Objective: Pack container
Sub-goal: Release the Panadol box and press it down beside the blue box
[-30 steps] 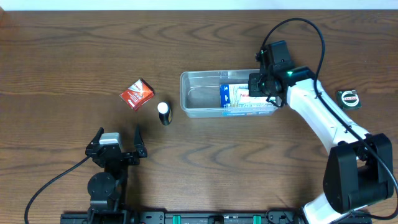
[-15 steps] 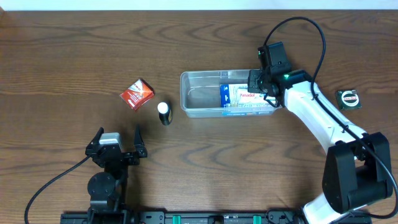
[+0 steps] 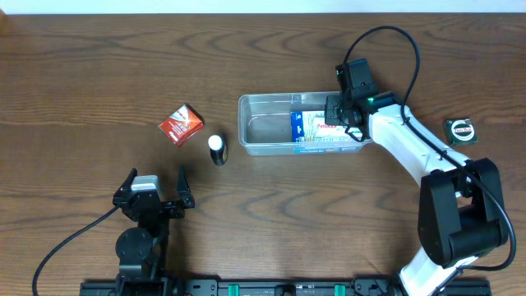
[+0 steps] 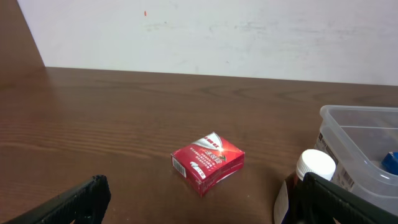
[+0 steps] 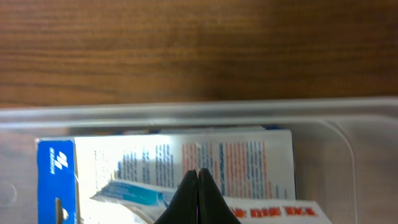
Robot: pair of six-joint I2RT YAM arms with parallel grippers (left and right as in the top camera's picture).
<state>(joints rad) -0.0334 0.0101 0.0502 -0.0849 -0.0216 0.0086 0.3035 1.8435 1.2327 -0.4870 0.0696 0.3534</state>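
Left gripper (image 3: 156,184) sat nearest the base, jaws spread wide, nothing between them. It was well apart from every object.

Bottle (image 3: 217,150), dark with a white cap, stood upright beyond it. It was just beside the left end of the container (image 3: 263,129), not touching as far as the overhead view showed. Red box (image 3: 181,124) lay flat on the table, a little further out and to the left of the bottle.

Container sat mid-table, long side across, open top up. Blue carton (image 3: 316,125) lay flat in its right half; the left half was bare.

Right gripper (image 5: 198,177) hung over the carton at the container's right end, tips pressed together and holding nothing. Could not tell whether the tips touched the carton.

Handling, judged:
- Container looked like thin clear plastic: light, smooth, probably slippery to the pads.
- Walls would likely flex under a pinch; the rolled rim should be the stiffest part.
- Best hold: pinch over the rim on the left short wall, one finger inside and one outside, since that end was free.
- Being light, it might slide on the wood if an item were pushed against a wall, so items should go in from above.
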